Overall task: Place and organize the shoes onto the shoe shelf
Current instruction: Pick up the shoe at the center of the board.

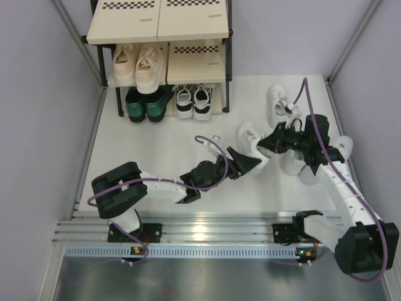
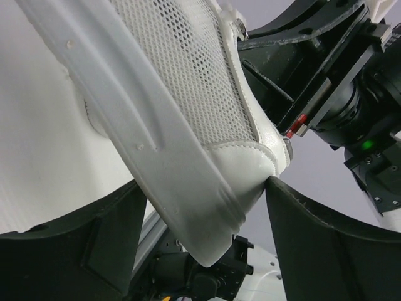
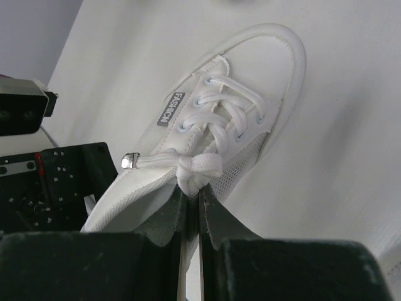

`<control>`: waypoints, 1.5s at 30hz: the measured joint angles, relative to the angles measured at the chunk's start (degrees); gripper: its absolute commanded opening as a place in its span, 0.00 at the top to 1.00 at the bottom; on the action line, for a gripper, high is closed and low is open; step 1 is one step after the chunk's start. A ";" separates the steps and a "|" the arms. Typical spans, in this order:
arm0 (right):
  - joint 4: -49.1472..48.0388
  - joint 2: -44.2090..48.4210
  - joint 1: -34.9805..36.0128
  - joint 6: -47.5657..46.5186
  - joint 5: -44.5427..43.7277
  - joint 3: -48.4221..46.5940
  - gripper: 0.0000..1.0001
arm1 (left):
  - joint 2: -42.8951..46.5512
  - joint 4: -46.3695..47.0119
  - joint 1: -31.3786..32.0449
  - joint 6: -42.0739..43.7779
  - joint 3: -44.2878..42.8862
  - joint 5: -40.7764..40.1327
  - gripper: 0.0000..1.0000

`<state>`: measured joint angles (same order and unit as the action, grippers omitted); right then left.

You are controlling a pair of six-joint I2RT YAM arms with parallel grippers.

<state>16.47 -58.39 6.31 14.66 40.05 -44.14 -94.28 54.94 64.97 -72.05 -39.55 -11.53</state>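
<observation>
mid-table, short of the black-framed wooden shelf (image 1: 156, 22), white mesh laced sneaker (image 1: 246, 133), left gripper (image 2: 203, 188) closing on its ribbed rubber heel, right gripper (image 3: 192, 197) pinching its collar, grey tag (image 3: 170, 108) only in right wrist view

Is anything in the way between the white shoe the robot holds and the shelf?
Nothing visible is. The white shoe, pinched by the right gripper, has only bare table between it and the shoe shelf. The right half of the middle board is free. Another white shoe lies off to the right, out of the path.
</observation>
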 measured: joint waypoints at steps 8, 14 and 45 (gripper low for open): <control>1.79 0.39 0.46 -6.97 0.59 -0.15 1.00 | -0.17 2.34 -2.95 -2.23 3.89 0.68 0.98; 7.93 0.48 0.98 -16.46 2.75 -1.81 0.68 | 0.90 4.68 -4.81 -1.44 7.37 5.18 1.00; -21.57 -7.85 1.20 2.82 27.63 -2.34 0.01 | 38.49 -8.79 -22.95 20.17 23.17 46.75 1.00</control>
<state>-5.10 -66.24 7.51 17.47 67.68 -46.48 -55.79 46.15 42.02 -51.88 -16.38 35.22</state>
